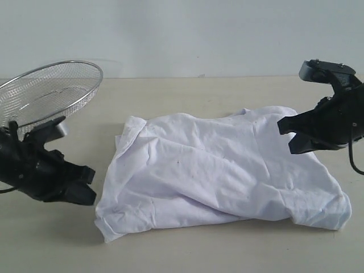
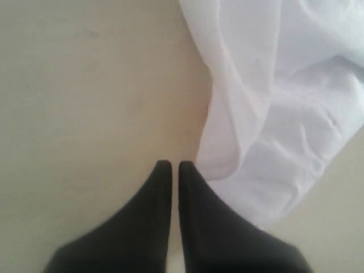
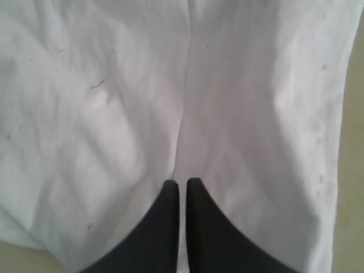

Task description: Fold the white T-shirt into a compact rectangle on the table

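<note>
White T-shirt (image 1: 222, 170), rumpled on the table (image 1: 187, 91): we judge it light, limp, best pinched at hem corners. Left claw (image 2: 171, 165) and right claw (image 3: 182, 183) pressed together, empty

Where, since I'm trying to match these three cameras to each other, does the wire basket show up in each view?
Exterior view: the wire basket is at upper left on the table, left of the white T-shirt.
Left wrist view: not in it; the shirt's edge shows.
Right wrist view: not in it; the shirt fills most of the picture.
Shared landmark: the white T-shirt.
</note>
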### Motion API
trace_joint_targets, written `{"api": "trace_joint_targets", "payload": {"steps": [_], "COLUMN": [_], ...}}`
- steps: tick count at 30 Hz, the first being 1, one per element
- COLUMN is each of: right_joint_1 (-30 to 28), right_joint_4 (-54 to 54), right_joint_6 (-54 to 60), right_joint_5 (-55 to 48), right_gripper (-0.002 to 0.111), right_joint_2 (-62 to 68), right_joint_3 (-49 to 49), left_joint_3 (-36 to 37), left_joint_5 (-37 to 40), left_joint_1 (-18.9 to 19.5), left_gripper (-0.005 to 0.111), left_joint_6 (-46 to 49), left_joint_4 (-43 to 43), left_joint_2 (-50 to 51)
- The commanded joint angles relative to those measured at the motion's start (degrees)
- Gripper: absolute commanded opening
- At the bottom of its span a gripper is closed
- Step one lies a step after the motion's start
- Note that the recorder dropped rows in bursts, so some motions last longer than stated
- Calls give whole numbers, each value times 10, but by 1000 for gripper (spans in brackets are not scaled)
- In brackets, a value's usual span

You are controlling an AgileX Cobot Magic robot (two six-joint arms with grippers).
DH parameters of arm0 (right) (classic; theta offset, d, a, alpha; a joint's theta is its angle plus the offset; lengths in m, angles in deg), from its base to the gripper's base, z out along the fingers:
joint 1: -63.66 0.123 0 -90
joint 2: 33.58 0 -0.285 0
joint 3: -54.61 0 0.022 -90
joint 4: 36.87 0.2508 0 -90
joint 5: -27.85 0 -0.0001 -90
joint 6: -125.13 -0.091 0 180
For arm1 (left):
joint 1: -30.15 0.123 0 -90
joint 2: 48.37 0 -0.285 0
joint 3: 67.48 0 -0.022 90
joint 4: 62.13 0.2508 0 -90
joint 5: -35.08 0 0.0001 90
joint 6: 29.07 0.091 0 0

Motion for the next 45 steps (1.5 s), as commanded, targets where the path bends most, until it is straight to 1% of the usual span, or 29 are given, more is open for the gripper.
{"api": "trace_joint_targets", "payload": {"steps": [1, 3, 4, 6, 7, 10, 13, 18, 20, 24, 28, 30, 31, 33, 35, 37, 38, 40, 45], "right_joint_1": [1, 1, 4, 13, 21, 42, 53, 53, 53, 53, 53, 53, 53, 53, 53, 53, 53, 53, 53], "right_joint_4": [0, 0, 0, 0, 1, 1, 1, 0, 0, 0, 0, 2, 2, 1, 1, 1, 1, 0, -5], "right_joint_6": [8, 10, 10, 10, 10, 10, 11, 11, 11, 10, 9, 9, 9, 9, 9, 9, 9, 9, 9], "right_joint_5": [-6, -12, -14, -8, 2, 28, 27, 30, 26, 21, 13, 13, 13, 9, 7, 5, 4, 1, -47], "right_gripper": [0, 0, 0, 0, 0, 0, 0, 0, 0, 0, 0, 0, 0, 0, 0, 0, 0, 0, 0], "right_joint_2": [0, 7, 13, 24, 29, 39, 48, 53, 53, 53, 53, 53, 53, 54, 55, 57, 57, 57, 57], "right_joint_3": [-4, -4, -4, -4, -4, -4, -9, -20, -24, -37, -48, -48, -48, -48, -48, -48, -48, -48, -47], "left_joint_3": [-12, -21, -32, -54, -69, -108, -161, -255, -284, -332, -352, -355, -355, -355, -355, -355, -355, -355, -355], "left_joint_5": [-23, -46, -43, -21, -16, -14, 21, 23, 19, 6, -39, -47, -53, -70, -76, -71, -65, -58, -27], "left_joint_1": [23, 27, 27, 18, 9, -13, -27, -50, -58, -73, -81, -81, -81, -81, -81, -80, -80, -80, -81], "left_gripper": [4, 4, 4, 4, 4, 4, 4, 4, 4, 4, 4, 4, 4, 4, 4, 4, 4, 4, 4], "left_joint_6": [-9, -6, 2, 43, 75, 116, 116, 100, 73, -16, -90, -125, -148, -217, -309, -374, -381, -375, -309], "left_joint_4": [23, 18, 3, -42, -80, -144, -151, -144, -119, -18, 71, 110, 139, 230, 330, 393, 407, 408, 358], "left_joint_2": [-61, -82, -90, -88, -79, -38, 19, 109, 138, 190, 214, 217, 217, 217, 217, 217, 215, 206, 156]}}
